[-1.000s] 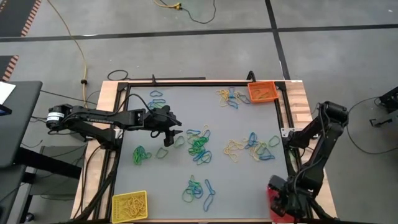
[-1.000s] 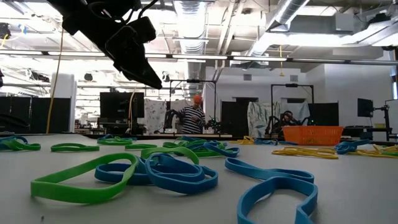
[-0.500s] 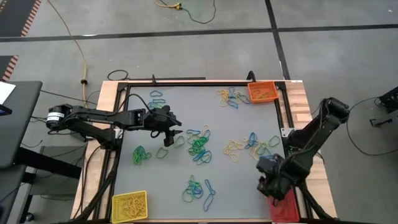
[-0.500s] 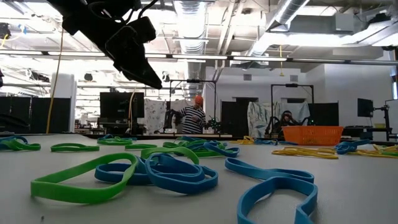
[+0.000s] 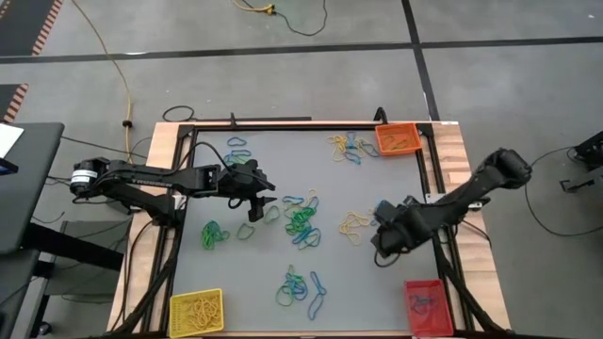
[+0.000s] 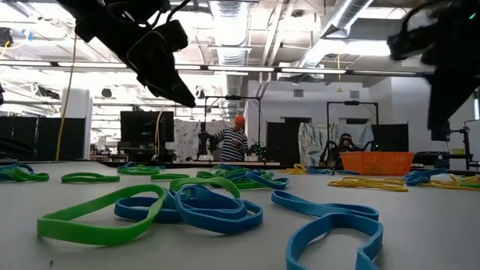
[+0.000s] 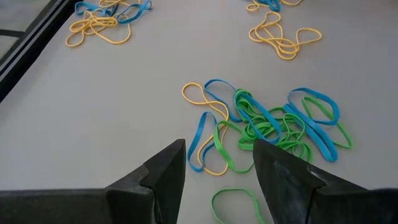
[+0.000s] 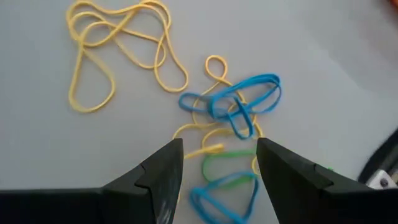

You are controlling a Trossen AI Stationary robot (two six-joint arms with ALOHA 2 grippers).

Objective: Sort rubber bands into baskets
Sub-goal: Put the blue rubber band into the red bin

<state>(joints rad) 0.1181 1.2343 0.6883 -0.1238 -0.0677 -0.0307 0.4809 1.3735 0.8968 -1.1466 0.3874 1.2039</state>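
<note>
Swinging in from the red basket [image 5: 423, 305], my right gripper [image 5: 384, 241] now hangs open and empty over tangled rubber bands [image 8: 233, 106]. They lie flat, pointing no single way. My left gripper [image 5: 252, 209] waits open, holding nothing.

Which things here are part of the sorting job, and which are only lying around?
Part of the job:
- thin yellow, green and blue rubber bands
- yellow plastic basket
- orange plastic basket
- red plastic basket

Only lying around:
- long yellow cable on the floor
- black side table
</note>
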